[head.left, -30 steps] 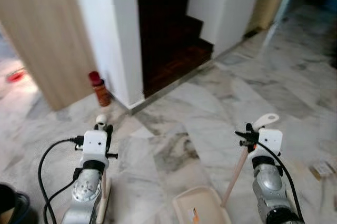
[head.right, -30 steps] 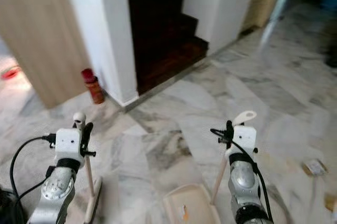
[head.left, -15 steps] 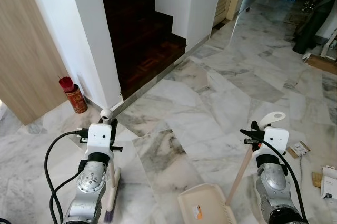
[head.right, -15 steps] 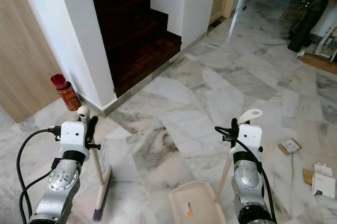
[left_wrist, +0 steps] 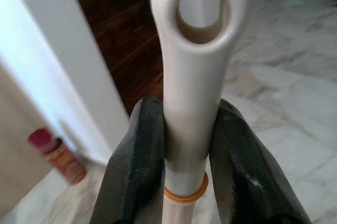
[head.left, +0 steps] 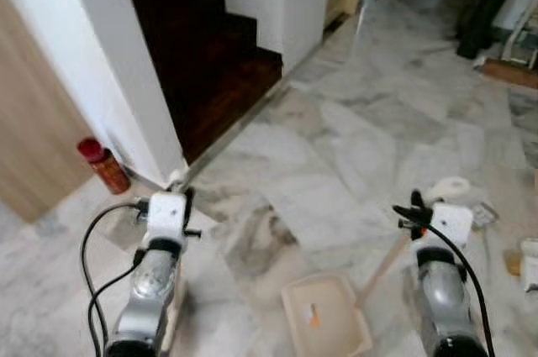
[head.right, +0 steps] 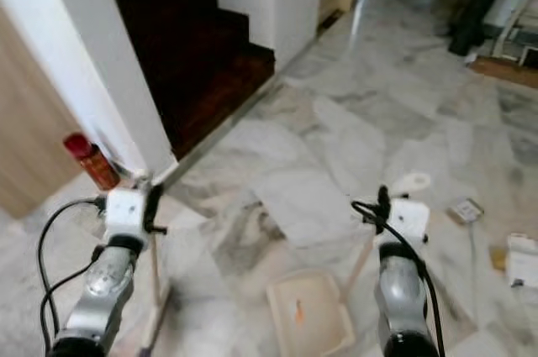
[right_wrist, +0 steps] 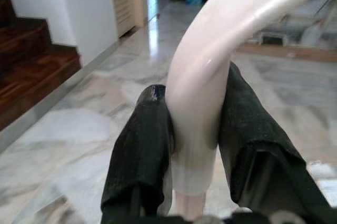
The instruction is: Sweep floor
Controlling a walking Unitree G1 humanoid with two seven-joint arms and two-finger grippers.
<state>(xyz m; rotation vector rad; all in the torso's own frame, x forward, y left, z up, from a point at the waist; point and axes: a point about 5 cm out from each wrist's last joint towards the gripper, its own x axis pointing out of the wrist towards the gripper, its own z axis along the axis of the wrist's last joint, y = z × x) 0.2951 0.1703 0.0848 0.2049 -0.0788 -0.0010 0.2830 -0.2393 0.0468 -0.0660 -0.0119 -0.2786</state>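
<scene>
Cream plastic is seen throughout the task's tools: the broom (left_wrist: pixel 194 76), with a hanging hole at its handle tip and an orange ring lower on the shaft, is clamped upright between the black fingers of the left gripper (left_wrist: pixel 184 150), its head resting on the marble floor (head.left: pixel 353 139) beside the left arm. The dustpan (head.left: pixel 326 317) is set flat on the floor between the arms, and its slanted, curved-topped handle (right_wrist: pixel 210 87) is gripped firmly by the right gripper (right_wrist: pixel 195 145).

staircase (head.left: pixel 210 46) ahead left; dustpan (head.left: pixel 324 319) between arms, on floor (head.left: pixel 378 139)
</scene>
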